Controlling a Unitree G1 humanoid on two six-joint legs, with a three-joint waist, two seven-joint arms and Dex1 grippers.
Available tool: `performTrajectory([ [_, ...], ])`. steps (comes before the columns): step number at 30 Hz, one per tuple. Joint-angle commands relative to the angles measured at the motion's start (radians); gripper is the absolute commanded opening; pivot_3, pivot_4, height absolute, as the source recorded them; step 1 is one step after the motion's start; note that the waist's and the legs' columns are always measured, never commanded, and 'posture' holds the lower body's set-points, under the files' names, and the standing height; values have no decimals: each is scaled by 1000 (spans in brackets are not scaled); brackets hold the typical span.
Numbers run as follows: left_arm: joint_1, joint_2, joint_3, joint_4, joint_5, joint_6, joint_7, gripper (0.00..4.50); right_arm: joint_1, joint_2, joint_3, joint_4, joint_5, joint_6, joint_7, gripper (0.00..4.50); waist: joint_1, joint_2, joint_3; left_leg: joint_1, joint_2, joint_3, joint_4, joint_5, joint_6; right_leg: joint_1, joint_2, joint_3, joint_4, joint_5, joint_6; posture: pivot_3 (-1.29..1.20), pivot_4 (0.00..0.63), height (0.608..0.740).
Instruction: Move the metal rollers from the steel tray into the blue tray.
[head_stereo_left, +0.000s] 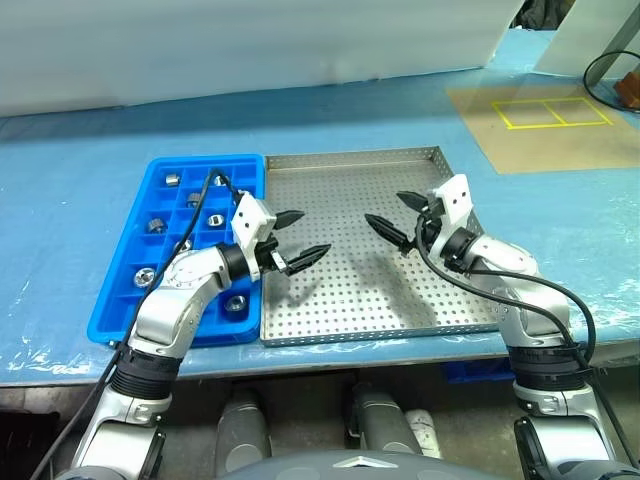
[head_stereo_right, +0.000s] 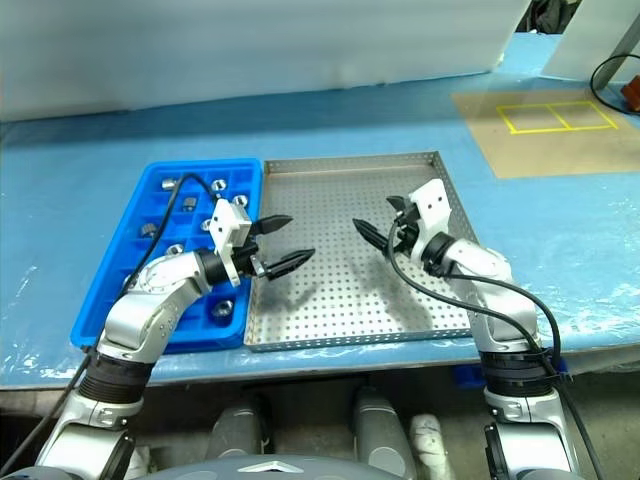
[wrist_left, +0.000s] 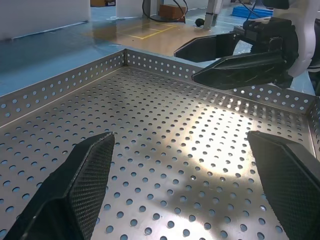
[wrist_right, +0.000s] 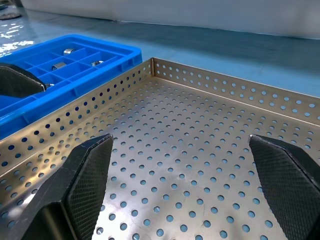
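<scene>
- steel tray (head_stereo_left: 350, 300) sits on the blue-covered counter (head_stereo_left: 80, 180), its perforated floor bare from rim to rim.
- blue tray (head_stereo_left: 125, 300) lies right against the steel tray's left rim, touching it along the side.
- the metal rollers (head_stereo_left: 155, 225) are spread through the blue tray's compartments, one per cell: a few in the far rows, a couple nearer the front edge.
- left hand (head_stereo_left: 295, 238) hangs over the steel tray's left part, close to the blue tray, fingers spread wide, nothing between them.
- right hand (head_stereo_left: 400, 220) hovers over the steel tray's right half, pointing toward the left hand, fingers wide apart and holding nothing.
- the two hands face each other across the middle of the steel tray, well apart.
- a yellow-taped rectangle (head_stereo_left: 553, 112) marks a tan patch at the far right of the counter.
</scene>
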Motion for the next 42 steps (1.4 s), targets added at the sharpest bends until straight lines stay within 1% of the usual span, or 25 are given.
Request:
performTrajectory([
  [1,-24,-6,6,0,2,-32,-6,4493,-22,1,1,-3,-1,-30,7,4455,0,0,0,0,0,0,0,0,0,0,0,0,0,0,0,-258,150,740],
  [11,-35,-14,12,-8,16,-41,16,4493,-55,7,19,58,-17,-65,23,4455,2,0,0,0,0,0,-1,0,0,0,0,0,-1,0,0,-209,150,740],
  [19,-1,6,61,-50,29,-43,77,4493,-41,3,37,88,-40,-97,40,4455,7,0,0,0,0,0,-2,0,0,0,0,0,-1,0,0,-159,150,740],
  [23,31,14,64,-81,37,-42,98,4493,-47,1,45,113,-48,-109,61,4455,14,0,0,-1,0,0,-2,0,0,0,0,0,-2,0,0,-109,150,740],
  [28,54,10,69,-114,43,-39,126,4493,-94,12,68,170,-68,-140,87,4455,32,0,0,-1,0,0,-2,0,0,0,0,-1,-2,0,0,-64,150,740],
  [35,76,21,82,-130,44,-41,148,4493,-127,22,78,219,-78,-165,112,4455,54,0,0,-1,0,0,-3,0,0,-1,0,-1,-2,0,0,-43,150,740],
  [42,74,26,76,-127,49,-46,153,4493,-132,29,82,235,-89,-180,116,4455,59,0,0,-1,0,0,-3,0,0,-1,0,-1,-2,0,0,-41,150,740],
])
